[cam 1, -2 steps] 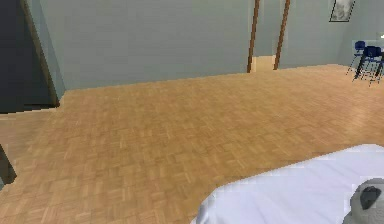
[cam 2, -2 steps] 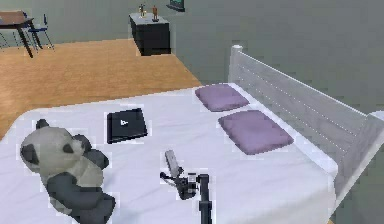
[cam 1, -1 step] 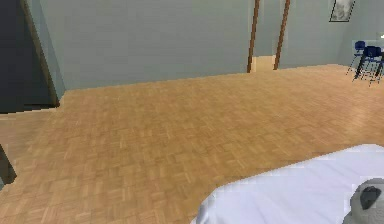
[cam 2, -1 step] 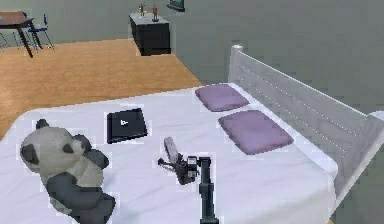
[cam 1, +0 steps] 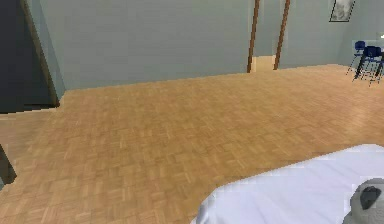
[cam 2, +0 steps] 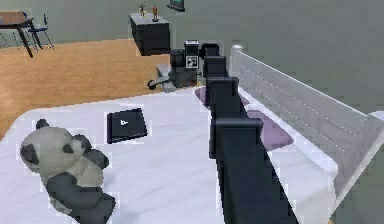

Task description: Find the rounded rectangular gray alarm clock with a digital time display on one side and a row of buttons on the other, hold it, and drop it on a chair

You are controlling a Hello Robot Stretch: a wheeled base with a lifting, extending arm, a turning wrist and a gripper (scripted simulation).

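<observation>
Overall: a bedroom is shown, with a wood floor (cam 1: 150, 130) and a white bed (cam 2: 170, 175) over which the arm (cam 2: 240, 150) is stretched.
Claw: the claw (cam 2: 160, 78) is seen at the arm's far end, just past the bed's far edge; whether its fingers are apart or together cannot be told.
Hold: what lies at the claw's tip is too small to be named, so whether anything is held cannot be told.
Clock: its place cannot be fixed from these views, and its long axis cannot be judged either.
On the bed: a panda (cam 2: 65, 165), a dark flat slab (cam 2: 127, 124) and purple pillows (cam 2: 262, 130) are laid out; a white headboard (cam 2: 300, 105) is set along the arm side view's right.
Chairs: blue chairs (cam 1: 367, 58) are placed at the forward view's upper right, beside a table (cam 2: 14, 20).
Key relation: from the claw, the chairs are found up and left in the arm side view, well apart, across bare floor.
Room: open floor is left between bed and chairs; a dark dresser (cam 2: 150, 33) is set near the claw's far side, and the bed's corner at the forward view's lower right is judged the edge to be cleared.
</observation>
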